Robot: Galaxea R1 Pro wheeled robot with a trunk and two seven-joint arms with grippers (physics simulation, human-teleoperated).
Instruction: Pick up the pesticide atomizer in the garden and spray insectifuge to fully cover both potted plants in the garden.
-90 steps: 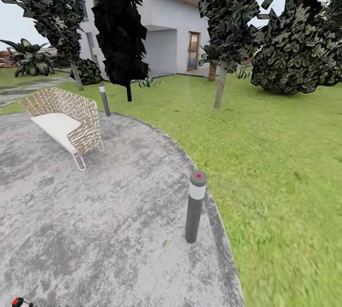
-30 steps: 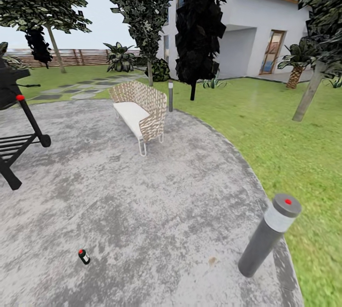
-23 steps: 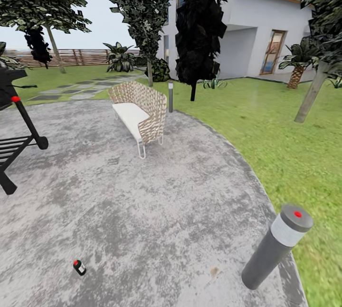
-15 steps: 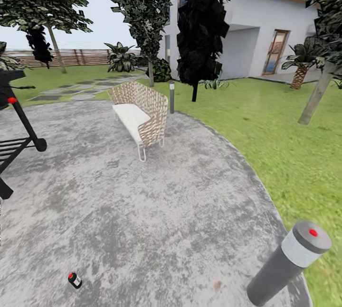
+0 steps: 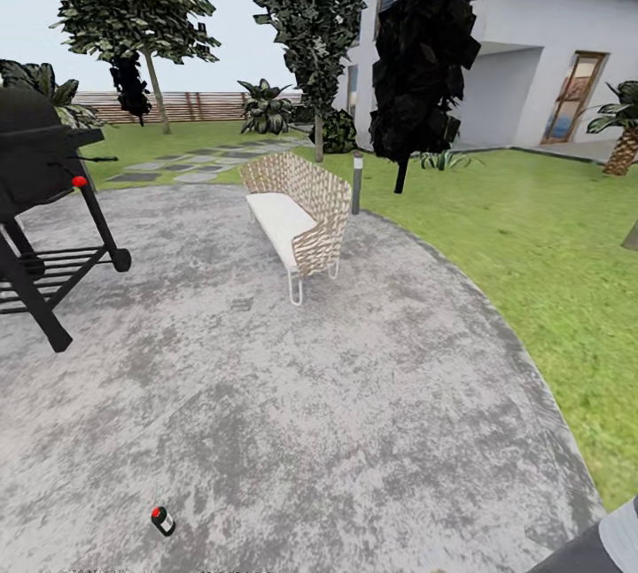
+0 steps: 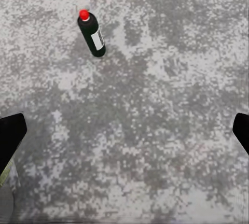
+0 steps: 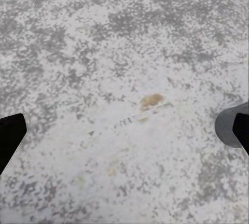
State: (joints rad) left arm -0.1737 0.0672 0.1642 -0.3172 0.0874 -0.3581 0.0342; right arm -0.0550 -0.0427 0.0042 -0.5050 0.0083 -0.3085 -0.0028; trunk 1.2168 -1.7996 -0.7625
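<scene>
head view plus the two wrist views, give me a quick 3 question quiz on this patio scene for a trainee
1. True or false: the small dark bottle with a red cap stands on the lawn.
2. Multiple choice: what stands at the wicker bench's far end? A) bollard light B) grill C) palm
3. Fill in: in its wrist view the left gripper is ____, its fingertips far apart over the patio.

Key
1. False: it stands on the grey patio.
2. A: the bollard light stands there; the black grill stands off to the side.
3. open
</scene>
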